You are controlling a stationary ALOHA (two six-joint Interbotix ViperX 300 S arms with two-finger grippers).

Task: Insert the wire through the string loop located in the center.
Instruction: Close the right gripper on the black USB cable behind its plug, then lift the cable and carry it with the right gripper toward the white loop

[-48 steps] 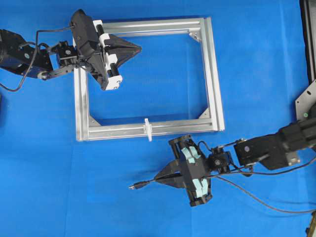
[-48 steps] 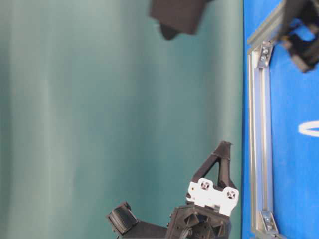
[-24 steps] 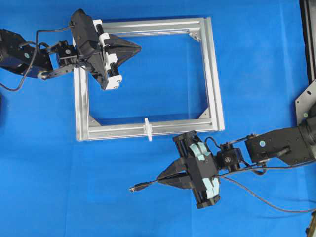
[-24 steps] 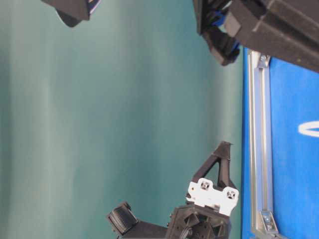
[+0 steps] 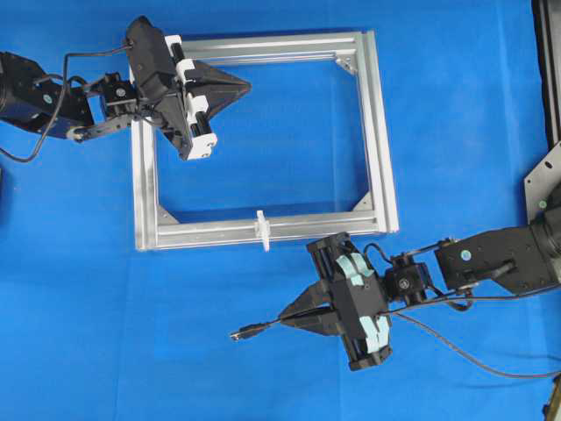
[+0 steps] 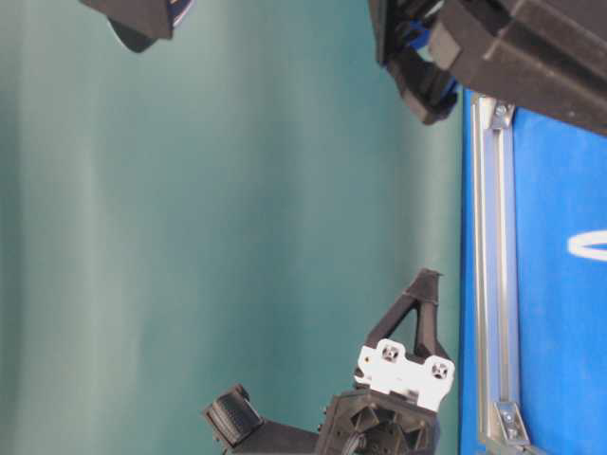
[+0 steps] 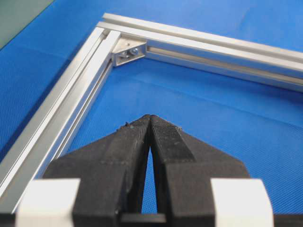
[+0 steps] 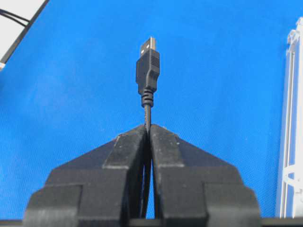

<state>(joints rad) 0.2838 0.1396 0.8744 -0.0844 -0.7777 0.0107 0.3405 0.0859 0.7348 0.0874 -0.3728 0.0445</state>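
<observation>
Two grippers: the right gripper (image 5: 285, 316), lower centre, clamps the wire (image 5: 263, 328), plug pointing left, below the string loop (image 5: 260, 227) on the frame's (image 5: 377, 132) bottom rail. The left gripper (image 5: 245, 86), upper left, is pressed together, empty.

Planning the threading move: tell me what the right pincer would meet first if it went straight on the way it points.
Probably nothing: the right pincer, shut on the wire, points along bare blue cloth, passing the string loop and frame.

Left tool (image 7: 150, 124) closed, empty, above blue mat (image 7: 208, 118) inside silver frame (image 7: 199, 47) corner
</observation>
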